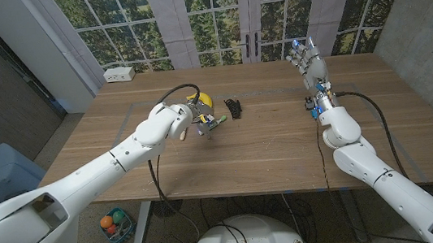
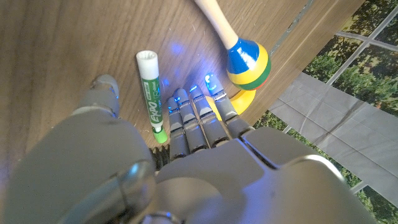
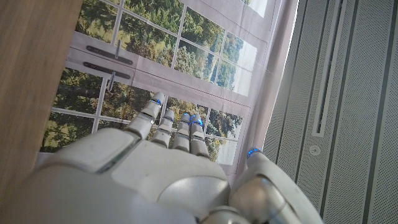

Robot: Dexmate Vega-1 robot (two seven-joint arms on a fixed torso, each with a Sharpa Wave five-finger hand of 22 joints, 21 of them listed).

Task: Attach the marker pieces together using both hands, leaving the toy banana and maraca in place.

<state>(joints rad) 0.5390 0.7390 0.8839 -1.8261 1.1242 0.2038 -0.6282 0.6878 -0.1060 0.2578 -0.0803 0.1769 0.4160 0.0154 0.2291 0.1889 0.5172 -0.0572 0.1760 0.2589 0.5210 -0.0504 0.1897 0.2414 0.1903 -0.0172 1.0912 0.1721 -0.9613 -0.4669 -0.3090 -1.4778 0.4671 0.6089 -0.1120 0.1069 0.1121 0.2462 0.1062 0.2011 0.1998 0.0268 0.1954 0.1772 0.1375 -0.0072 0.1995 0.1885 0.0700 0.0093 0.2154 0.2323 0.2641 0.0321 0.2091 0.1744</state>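
Near the table's [image 1: 284, 142] far edge, left of centre, the left hand [image 1: 191, 118] is held over the marker [image 2: 151, 93], fingers apart, nothing gripped. Marker lies uncapped w/ the maraca [image 2: 239, 53] just beside it, toy banana [image 2: 244, 99] under the maraca's head. A black object [image 1: 235, 108] sits apart toward centre. Right hand [image 1: 307, 58] is raised at the far right edge, fingers spread, empty.

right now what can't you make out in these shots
- Marker: in the head view the left robot hand covers most of it; in the left wrist view its green end runs under the fingers.
- Banana: left wrist view, only a yellow edge shows behind the maraca.
- Black object: head view, too small to identify.
- Right robot hand: raised and spread, the palm side is unseen.
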